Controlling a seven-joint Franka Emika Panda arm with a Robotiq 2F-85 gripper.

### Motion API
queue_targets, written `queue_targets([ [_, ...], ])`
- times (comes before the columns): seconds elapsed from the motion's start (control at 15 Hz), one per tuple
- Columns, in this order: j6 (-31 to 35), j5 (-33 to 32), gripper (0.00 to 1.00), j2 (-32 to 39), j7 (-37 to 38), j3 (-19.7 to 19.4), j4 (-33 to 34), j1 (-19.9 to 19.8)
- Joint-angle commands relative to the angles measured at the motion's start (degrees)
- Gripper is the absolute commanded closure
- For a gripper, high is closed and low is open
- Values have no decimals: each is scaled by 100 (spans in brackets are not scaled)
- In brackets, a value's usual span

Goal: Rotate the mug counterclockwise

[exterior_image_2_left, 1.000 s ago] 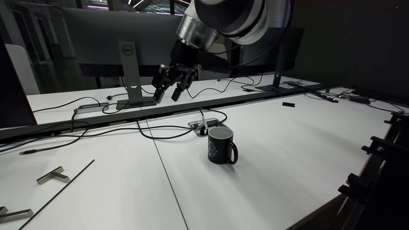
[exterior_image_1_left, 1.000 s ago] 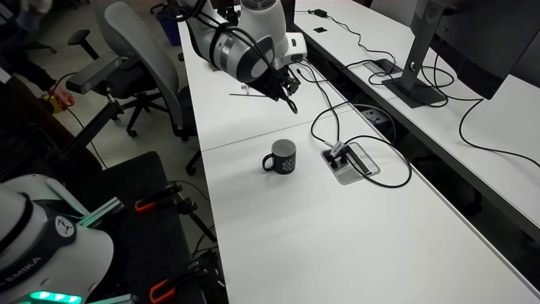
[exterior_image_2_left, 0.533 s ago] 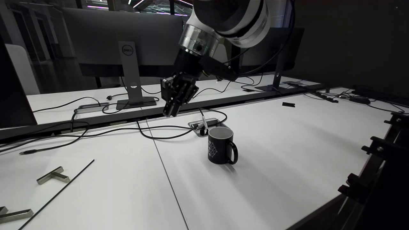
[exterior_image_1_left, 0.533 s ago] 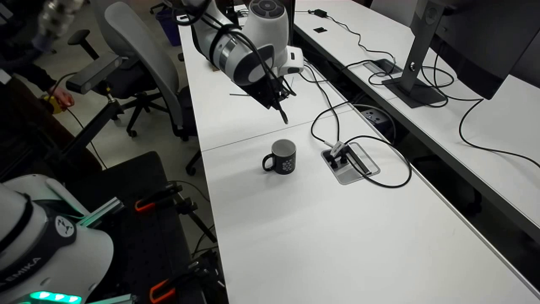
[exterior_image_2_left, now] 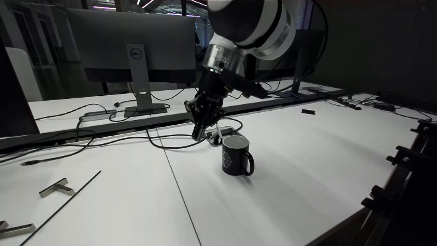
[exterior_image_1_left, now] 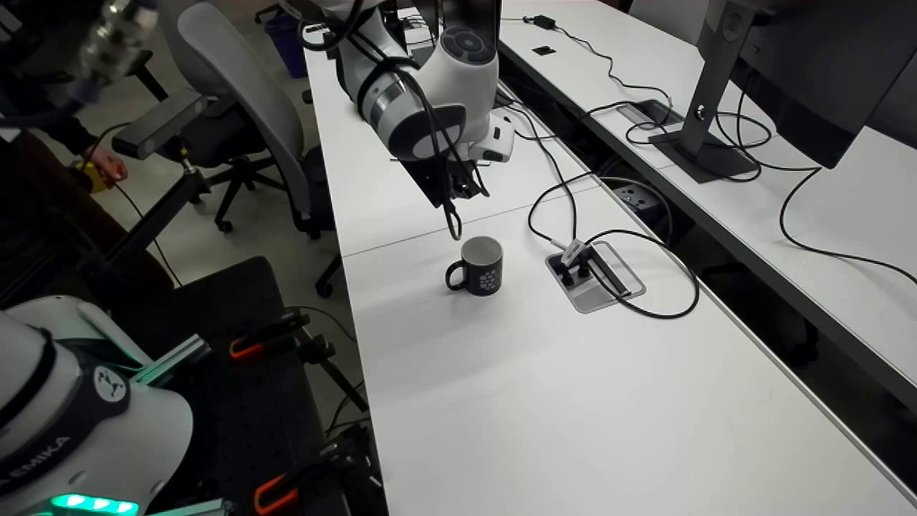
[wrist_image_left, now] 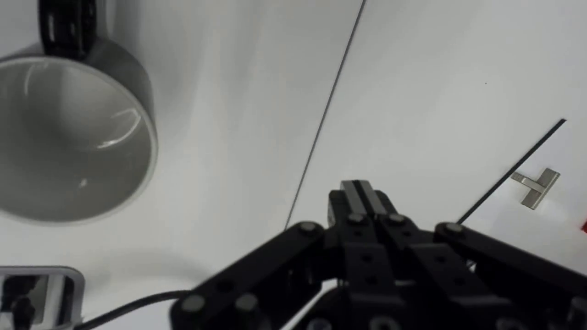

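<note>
A dark mug (exterior_image_1_left: 483, 278) with a pale inside stands upright on the white desk. Its handle (exterior_image_2_left: 251, 164) points toward the near right in an exterior view, and the white pattern on its side faces left there. In the wrist view the mug (wrist_image_left: 69, 151) fills the left side, partly cut off by the frame, with its handle at the top. My gripper (wrist_image_left: 357, 184) is shut, its two fingers together with nothing between them. In an exterior view the gripper (exterior_image_2_left: 198, 137) hangs tilted above the desk, left of the mug's rim and apart from it.
A grey cable box (exterior_image_1_left: 598, 294) with plugs and looping black cables (exterior_image_1_left: 698, 287) sits close behind the mug. Metal bars (exterior_image_2_left: 56, 188) lie beyond the desk seam. A dark gap (exterior_image_1_left: 666, 236) separates this desk from one with a monitor (exterior_image_2_left: 136, 51).
My gripper has come down and moved closer to the mug. Its fingers, apart a second ago, have shut on nothing. The mug stands where it was.
</note>
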Motion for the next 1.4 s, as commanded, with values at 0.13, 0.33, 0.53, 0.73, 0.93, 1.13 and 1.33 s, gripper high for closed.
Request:
queue_targets([
  [0.13, -269, 575, 100, -449, 688, -505, -395, 460],
  [0.33, -157, 578, 100, -233, 450, -466, -251, 428],
  [0.53, -155, 580, 99, -237, 446, -473, -252, 450],
  [0.73, -268, 567, 100, -257, 574, -611, -201, 580],
  [0.93, -321, 560, 100, -297, 801, -896, -209, 870],
  [1.13, -330, 585, 100, -331, 1250, -1308, -250, 1295],
  [1.33, -413, 594, 100, -303, 1597, -1572, -247, 1606],
])
